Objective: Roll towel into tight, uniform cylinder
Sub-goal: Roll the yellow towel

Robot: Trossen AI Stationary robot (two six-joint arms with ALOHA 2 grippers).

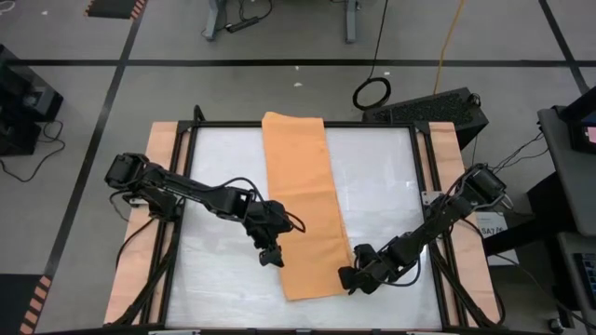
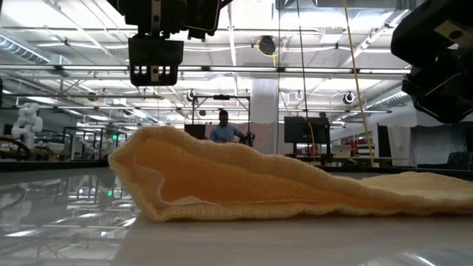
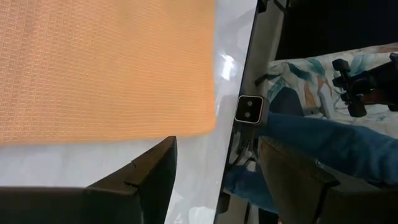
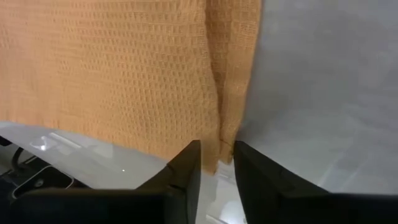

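Observation:
The orange-tan towel (image 1: 298, 205) lies as a long folded strip on the white table (image 1: 223, 167), running from the far edge to near the front. In the low view its near end (image 2: 148, 159) humps up, with its layers gaping. My left gripper (image 1: 271, 258) hangs open above the table beside the towel's left edge, with nothing between its fingers (image 3: 155, 168). My right gripper (image 1: 346, 277) is down at the towel's near right corner, closing on it. My right gripper is about to pinch the towel's right edge at its near corner (image 4: 219, 152) between its two fingers (image 4: 186, 171). A narrow doubled strip of cloth runs into the gap there. The fingers slant down from the table's right side. The rest of the towel lies on the table.
Black frame rails (image 1: 419, 186) and wooden side boards (image 1: 163, 158) border the white top. There is bare table on both sides of the towel. A person's leg in blue (image 3: 323, 143) shows beyond the table edge in the left wrist view.

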